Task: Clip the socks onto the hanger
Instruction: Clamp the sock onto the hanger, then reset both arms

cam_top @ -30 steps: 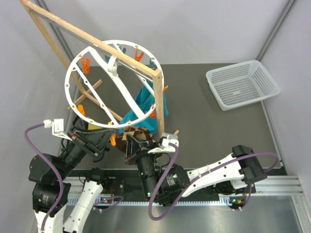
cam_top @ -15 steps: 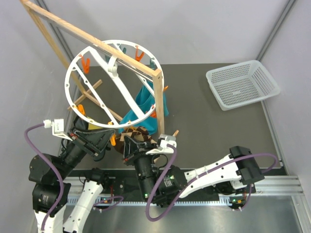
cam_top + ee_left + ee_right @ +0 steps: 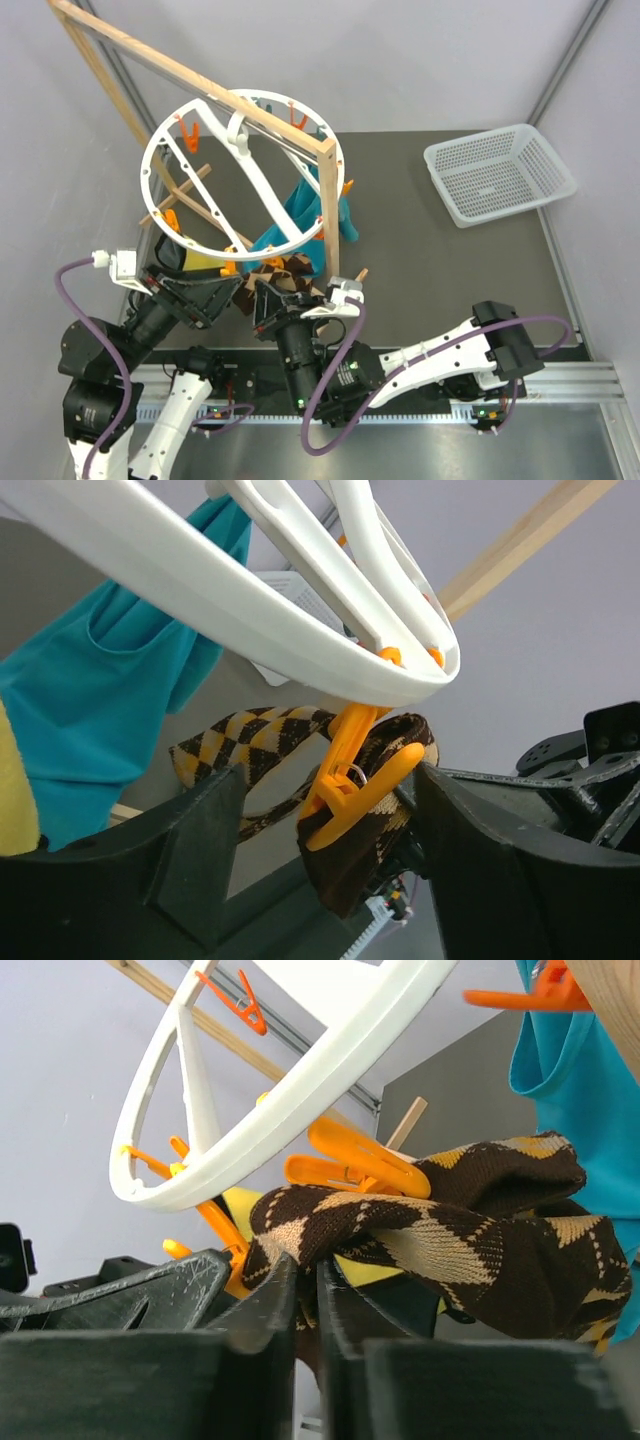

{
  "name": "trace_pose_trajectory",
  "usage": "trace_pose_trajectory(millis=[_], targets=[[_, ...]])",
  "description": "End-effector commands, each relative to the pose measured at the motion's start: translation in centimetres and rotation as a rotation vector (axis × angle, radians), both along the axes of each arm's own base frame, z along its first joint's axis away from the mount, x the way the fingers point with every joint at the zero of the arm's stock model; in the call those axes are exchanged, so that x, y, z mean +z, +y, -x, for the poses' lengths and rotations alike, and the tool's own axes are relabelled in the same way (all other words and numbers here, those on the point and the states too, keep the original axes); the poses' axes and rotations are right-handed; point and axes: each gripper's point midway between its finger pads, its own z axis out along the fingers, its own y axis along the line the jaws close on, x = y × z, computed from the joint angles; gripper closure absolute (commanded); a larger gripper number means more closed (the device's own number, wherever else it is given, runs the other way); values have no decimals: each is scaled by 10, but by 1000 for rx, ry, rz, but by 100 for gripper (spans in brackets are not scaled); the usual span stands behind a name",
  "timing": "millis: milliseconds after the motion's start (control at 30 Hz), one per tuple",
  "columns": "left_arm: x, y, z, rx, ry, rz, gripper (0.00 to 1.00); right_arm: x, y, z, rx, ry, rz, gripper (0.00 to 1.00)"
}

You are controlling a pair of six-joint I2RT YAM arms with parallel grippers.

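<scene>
The white ring hanger (image 3: 256, 182) hangs tilted from the wooden frame, with orange clips round its rim. A brown argyle sock (image 3: 285, 270) hangs at its near rim, and an orange clip (image 3: 350, 780) is pinched on the sock (image 3: 370, 820). My left gripper (image 3: 328, 780) is open, its jaws standing wide on either side of that clip without touching it. From below, my right gripper (image 3: 305, 1270) is shut on a fold of the sock (image 3: 450, 1240), just under the rim (image 3: 300, 1080). I see only one sock clearly.
A teal cloth (image 3: 300, 205) and a yellow cloth (image 3: 15, 800) hang from the hanger behind the sock. The wooden frame's post (image 3: 328, 210) stands right beside the grippers. A white mesh basket (image 3: 500, 175) sits at the back right of the dark table.
My left gripper has opened and let go of the orange clip, which now grips the sock. The hanger has swung slightly up and to the right. The right gripper has stayed on the sock.
</scene>
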Motion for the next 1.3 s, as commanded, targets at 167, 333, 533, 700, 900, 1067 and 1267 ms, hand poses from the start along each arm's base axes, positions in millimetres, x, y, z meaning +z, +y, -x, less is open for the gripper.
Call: trace_pose_trajectory(millis=[167,333,533,700,900,1067,1267], targets=[[10,17,22,65,-56,-77,1,15,-35,-8,-19,142,-323,61],[13,33,36,141,-67,-102,1,-10,-49,-2,-6,137,-216,44],[13,44,44,197,-69,-93,2,-34,-59,19,46,103,3,27],[-1,42,40,185,-15,-87,4,-60,-55,39,81,16,421,24],[-12,42,39,191,16,-85,5,-107,-74,46,96,-55,762,23],[-21,38,35,173,52,-80,5,-143,-107,36,75,-33,852,22],[-31,33,27,158,85,-62,6,-143,-144,30,116,55,479,21]])
